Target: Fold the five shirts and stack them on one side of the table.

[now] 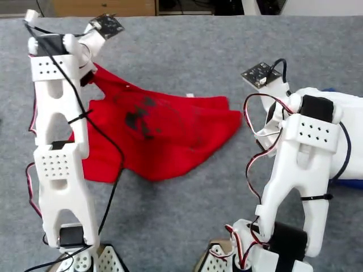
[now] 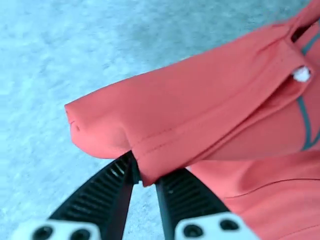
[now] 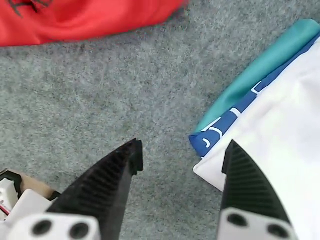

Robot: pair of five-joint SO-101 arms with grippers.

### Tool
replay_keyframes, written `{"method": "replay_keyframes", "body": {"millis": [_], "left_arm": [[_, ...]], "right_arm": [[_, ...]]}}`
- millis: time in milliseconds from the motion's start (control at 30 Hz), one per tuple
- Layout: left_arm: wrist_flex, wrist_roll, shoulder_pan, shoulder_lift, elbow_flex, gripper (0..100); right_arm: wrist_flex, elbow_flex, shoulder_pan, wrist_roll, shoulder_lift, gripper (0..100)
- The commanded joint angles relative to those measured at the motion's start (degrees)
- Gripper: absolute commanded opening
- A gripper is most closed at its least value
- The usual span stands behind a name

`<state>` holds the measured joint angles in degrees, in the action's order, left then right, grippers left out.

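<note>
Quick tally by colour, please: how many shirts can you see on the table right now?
red shirt: 1
teal shirt: 1
blue shirt: 1
white shirt: 1
Total: 4 in view; the teal, blue and white ones lie stacked together.

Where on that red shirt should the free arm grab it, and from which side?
Probably the edge of the red shirt nearest the open right gripper, approached from that side, low over the table. The cloth lies flat there, so one finger could slide under. The left gripper pinches the sleeve hem at the opposite end.
</note>
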<state>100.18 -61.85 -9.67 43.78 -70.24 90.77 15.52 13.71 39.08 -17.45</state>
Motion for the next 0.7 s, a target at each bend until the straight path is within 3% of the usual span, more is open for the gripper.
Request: {"method": "replay_keyframes", "body": {"millis": [0, 200, 367, 467, 667], "left_arm": [[0.6, -0.6, -1.6, -4.4, -1.1, 2], [0.5, -0.7, -1.6, -4.4, 10.1, 2], [0.3, -0.6, -1.8, -4.4, 13.8, 2], [0.3, -0.6, -2.0, -4.4, 13.8, 2], [0.2, -0.6, -2.5, -4.8, 13.6, 2]], "right_arm": [[-0.1, -0.1, -2.8, -0.4, -1.9, 26.7], [-11.6, 1.0, -14.3, -1.1, 1.7, 25.1], [-23.9, 0.7, -20.7, -3.1, 13.8, 9.8], [-25.9, -2.4, -23.0, -3.1, 22.3, 3.1], [-24.2, -13.9, -22.9, -3.1, 38.0, 1.6]]}}
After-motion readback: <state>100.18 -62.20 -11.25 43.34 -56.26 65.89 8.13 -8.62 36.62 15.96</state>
